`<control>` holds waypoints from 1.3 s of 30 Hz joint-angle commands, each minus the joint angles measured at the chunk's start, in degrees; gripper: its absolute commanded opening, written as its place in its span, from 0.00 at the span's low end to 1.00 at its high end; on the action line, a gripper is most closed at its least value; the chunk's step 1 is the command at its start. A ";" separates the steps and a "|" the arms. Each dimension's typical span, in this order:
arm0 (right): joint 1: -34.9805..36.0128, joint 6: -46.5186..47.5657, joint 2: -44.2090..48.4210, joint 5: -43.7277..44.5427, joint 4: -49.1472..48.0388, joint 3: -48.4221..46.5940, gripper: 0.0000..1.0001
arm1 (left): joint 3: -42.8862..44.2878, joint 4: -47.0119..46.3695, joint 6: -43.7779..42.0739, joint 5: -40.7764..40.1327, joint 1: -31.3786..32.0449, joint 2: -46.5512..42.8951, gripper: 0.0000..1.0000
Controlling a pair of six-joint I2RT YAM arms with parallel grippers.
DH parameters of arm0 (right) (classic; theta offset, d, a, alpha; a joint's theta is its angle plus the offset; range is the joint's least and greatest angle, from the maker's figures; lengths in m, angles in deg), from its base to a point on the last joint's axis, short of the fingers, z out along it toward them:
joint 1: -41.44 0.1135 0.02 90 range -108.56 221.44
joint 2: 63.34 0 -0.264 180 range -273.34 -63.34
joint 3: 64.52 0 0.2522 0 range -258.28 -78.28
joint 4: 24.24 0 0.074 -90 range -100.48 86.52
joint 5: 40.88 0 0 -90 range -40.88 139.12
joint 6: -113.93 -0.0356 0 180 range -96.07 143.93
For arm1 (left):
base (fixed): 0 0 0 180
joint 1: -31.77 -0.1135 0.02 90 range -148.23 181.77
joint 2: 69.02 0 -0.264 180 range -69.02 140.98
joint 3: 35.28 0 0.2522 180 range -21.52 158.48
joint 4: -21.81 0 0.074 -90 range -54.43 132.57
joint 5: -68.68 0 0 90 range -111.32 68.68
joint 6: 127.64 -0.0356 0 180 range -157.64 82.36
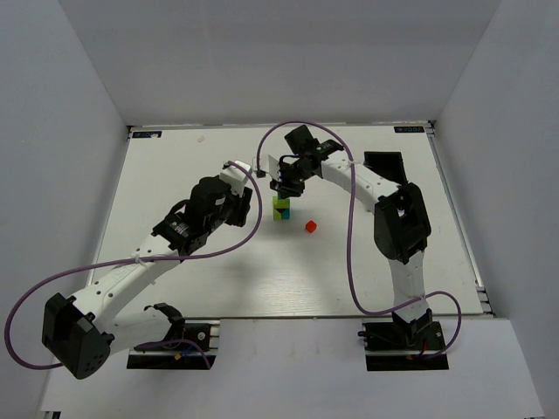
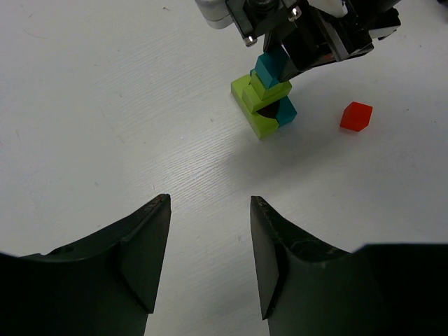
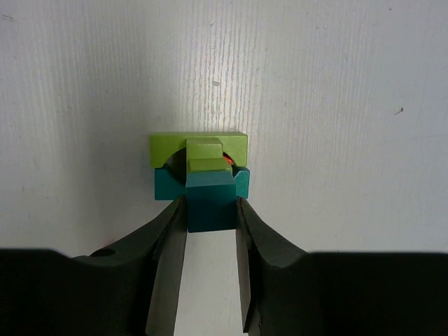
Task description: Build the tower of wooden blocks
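Fingers (image 3: pixel 164 245) of the right gripper (image 1: pixel 286 185) clamp a small teal-blue painted wooden cube (image 3: pixel 210 203) squarely over the lime-and-teal wood block tower (image 2: pixel 264 105) at the white table's (image 1: pixel 166 166) middle, so it seats centred. The left gripper (image 2: pixel 210 203) hangs back, jaws apart, keeping clear; a loose red wooden cube (image 2: pixel 356 115) lies nearby.

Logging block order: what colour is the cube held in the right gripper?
Teal-blue. The small wooden cube shows best in the right wrist view.
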 commanded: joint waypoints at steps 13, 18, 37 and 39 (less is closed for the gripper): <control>0.29 -1.54 -0.20 -0.33 -0.78 -0.60 0.29 | -0.16 -0.44 -0.02 -0.04 -0.35 -1.79 0.60; 0.29 -1.89 -0.20 -0.33 -1.31 -0.16 0.30 | -0.16 -0.44 -0.02 -0.04 -0.35 -1.79 0.60; 0.38 -2.16 -0.46 -0.24 -1.58 0.37 0.32 | -0.16 -0.44 -0.02 -0.04 -0.35 -1.79 0.60; 0.38 -2.16 -0.64 -0.42 -1.84 0.45 0.32 | -0.16 -0.44 -0.02 -0.04 -0.35 -1.79 0.60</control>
